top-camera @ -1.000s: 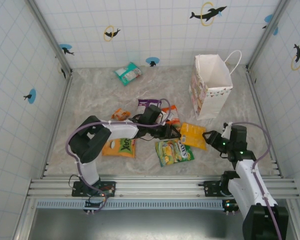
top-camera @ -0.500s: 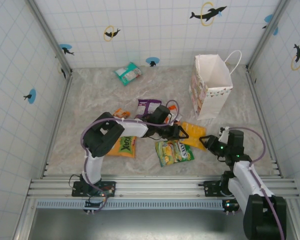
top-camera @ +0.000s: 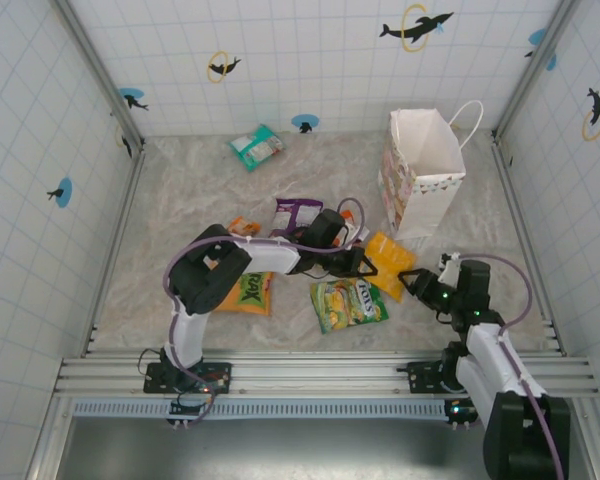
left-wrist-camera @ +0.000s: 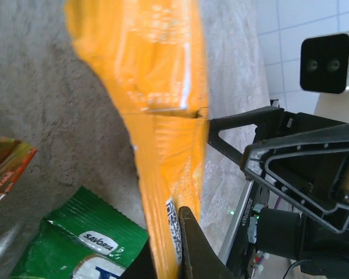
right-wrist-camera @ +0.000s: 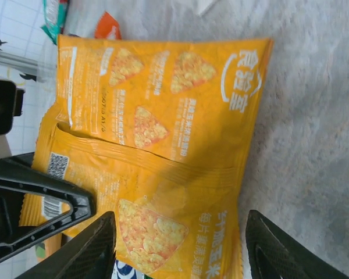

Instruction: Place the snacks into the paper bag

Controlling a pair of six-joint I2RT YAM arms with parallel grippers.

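On the marbled grey tabletop (top-camera: 180, 200), top view: one white paper carrier bag (top-camera: 423, 175), upright, far right; seven crinkly foil packets (top-camera: 257, 146) counted.
Left gripper (top-camera: 365, 265): clenched on one yellow-orange foil packet (top-camera: 390, 263), just below the bag.
Left wrist view: one green packet (left-wrist-camera: 81, 244); one orange-red corner (left-wrist-camera: 6, 168), possibly another packet.
Right wrist view: right gripper (right-wrist-camera: 180, 250) jaws released, spread either side of the yellow-orange packet.

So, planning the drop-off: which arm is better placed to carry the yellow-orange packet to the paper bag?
Left: the left pincer is shut on the yellow-orange packet, while the right pincer stands open beside it, holding nothing.
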